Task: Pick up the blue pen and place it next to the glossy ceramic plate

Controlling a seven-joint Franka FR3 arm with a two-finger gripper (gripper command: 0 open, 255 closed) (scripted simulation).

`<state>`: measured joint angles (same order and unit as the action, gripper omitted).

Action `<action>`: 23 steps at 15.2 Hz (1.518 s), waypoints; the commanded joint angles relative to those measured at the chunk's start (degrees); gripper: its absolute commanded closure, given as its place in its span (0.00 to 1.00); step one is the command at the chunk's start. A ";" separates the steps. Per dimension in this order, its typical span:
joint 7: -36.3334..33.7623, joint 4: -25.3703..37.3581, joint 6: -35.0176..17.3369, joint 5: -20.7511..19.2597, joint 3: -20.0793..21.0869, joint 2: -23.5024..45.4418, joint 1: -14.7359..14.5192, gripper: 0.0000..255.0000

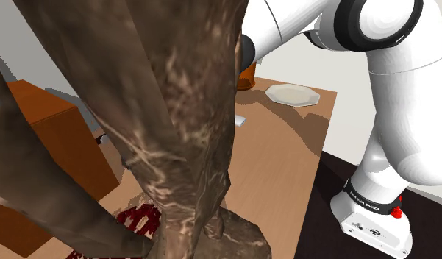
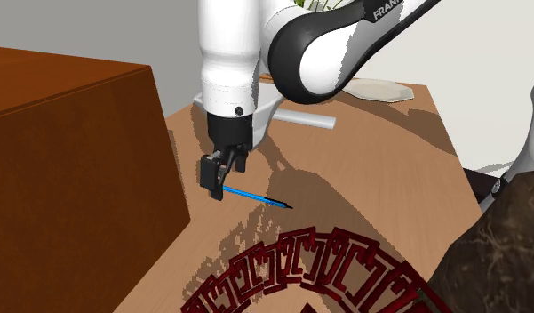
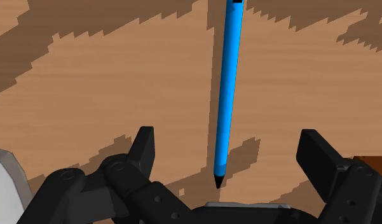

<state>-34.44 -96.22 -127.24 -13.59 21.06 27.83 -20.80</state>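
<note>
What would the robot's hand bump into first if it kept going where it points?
Probably the blue pen, lying between the fingers of the open hand, then the table under it.

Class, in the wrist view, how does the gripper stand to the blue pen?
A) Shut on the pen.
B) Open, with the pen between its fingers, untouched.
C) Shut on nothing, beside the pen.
B: the gripper has its fingers wide apart, and the blue pen lies between them, touching neither.

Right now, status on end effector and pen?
End effector open, straddling blue pen. Pen flat on table, ungrasped. Plate at far end; pale rod lies toward it.
</note>
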 commanded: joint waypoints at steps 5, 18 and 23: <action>0.00 0.00 0.00 0.00 0.00 0.00 0.00 1.00; 0.84 2.21 4.30 1.20 0.65 -2.25 0.32 1.00; 1.37 4.22 7.53 1.92 1.01 -3.55 0.45 1.00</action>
<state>-33.25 -92.31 -120.36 -11.85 22.00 24.61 -20.45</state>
